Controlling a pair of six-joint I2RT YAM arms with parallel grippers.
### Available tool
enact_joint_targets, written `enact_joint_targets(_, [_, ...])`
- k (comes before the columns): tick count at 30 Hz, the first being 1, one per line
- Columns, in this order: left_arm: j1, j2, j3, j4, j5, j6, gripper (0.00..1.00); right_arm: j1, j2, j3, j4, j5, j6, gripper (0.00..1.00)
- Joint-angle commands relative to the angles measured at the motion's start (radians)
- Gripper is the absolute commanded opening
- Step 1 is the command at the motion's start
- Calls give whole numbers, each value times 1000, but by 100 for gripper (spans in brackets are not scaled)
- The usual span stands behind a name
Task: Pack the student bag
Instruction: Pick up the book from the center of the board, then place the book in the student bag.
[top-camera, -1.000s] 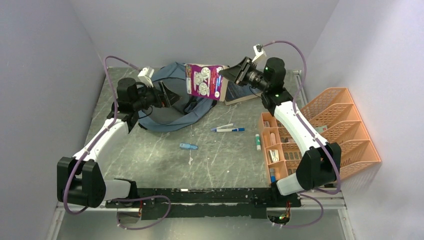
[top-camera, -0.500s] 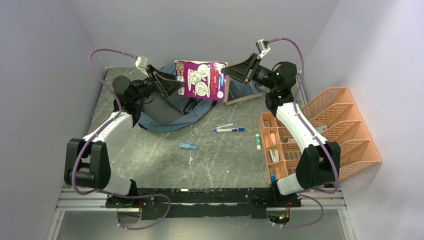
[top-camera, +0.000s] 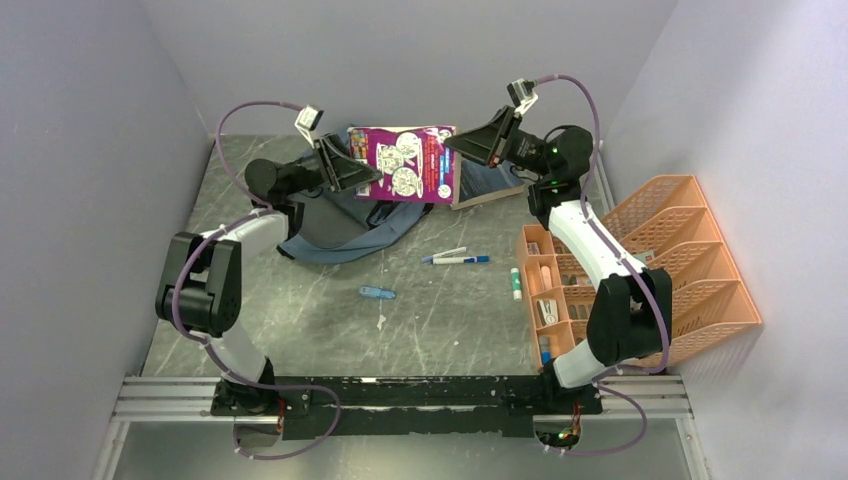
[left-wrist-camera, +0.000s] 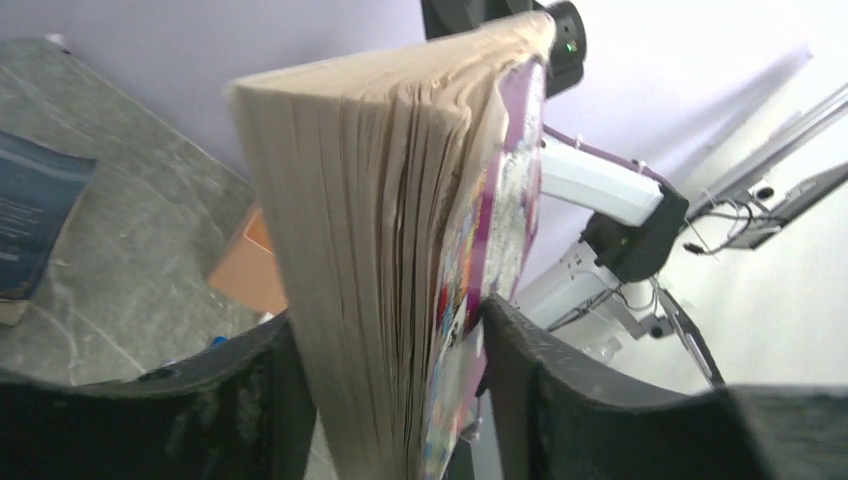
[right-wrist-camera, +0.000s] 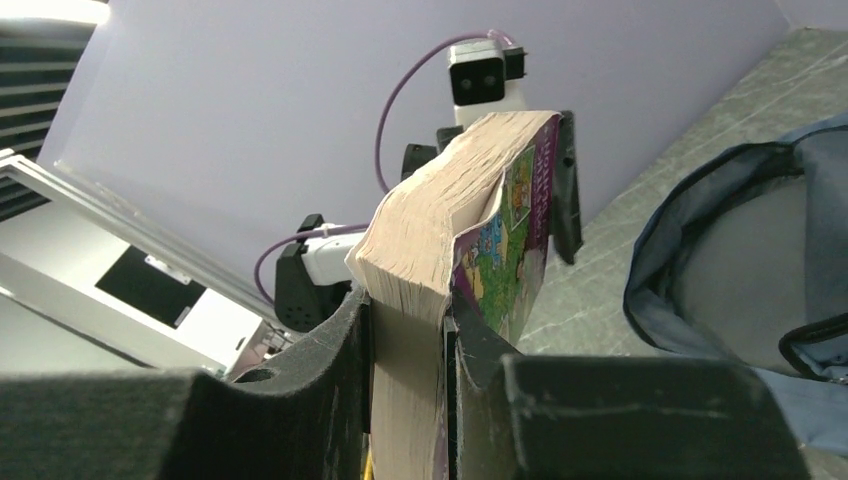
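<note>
A thick purple colouring book (top-camera: 405, 165) hangs in the air above the open student bag (top-camera: 335, 225), a grey-blue backpack lying at the back of the table. My right gripper (top-camera: 462, 148) is shut on the book's right end; in the right wrist view both fingers press the book's page block (right-wrist-camera: 450, 220), with my right gripper (right-wrist-camera: 408, 310) around it and the student bag (right-wrist-camera: 740, 280) below. My left gripper (top-camera: 352, 172) is closing on the left end. In the left wrist view the book (left-wrist-camera: 400, 250) fills my left gripper (left-wrist-camera: 390, 330), a finger on either side of it.
A dark blue book (top-camera: 480, 185) lies to the right of the bag, also seen as the blue book (left-wrist-camera: 30, 220) on the left. Pens (top-camera: 455, 258), a small blue item (top-camera: 377, 293) and a glue stick (top-camera: 516, 283) lie mid-table. An orange mesh rack (top-camera: 650, 260) stands at the right.
My left arm rose from the bag to the book's left end and its jaws narrowed onto it. The right gripper lifted the book higher and turned it more level.
</note>
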Motion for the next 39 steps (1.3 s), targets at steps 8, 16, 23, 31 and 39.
enact_joint_targets(8, [-29, -61, 6, 414, 78, -66, 40, -23, -17, 68, -142, 24, -159, 0])
enact_joint_targets(16, [-30, -116, -20, 388, 80, -68, 6, -50, 48, 127, -193, 3, -216, 0])
enact_joint_targets(23, [32, -261, -63, -350, -86, 390, 5, -64, 11, 210, -711, 237, -659, 52])
enact_joint_targets(31, [67, -354, 59, -1188, -466, 807, 5, -45, -43, 188, -940, 650, -929, 74])
enact_joint_targets(39, [128, -441, 127, -1633, -994, 910, 5, 251, 61, 211, -965, 884, -1238, 75])
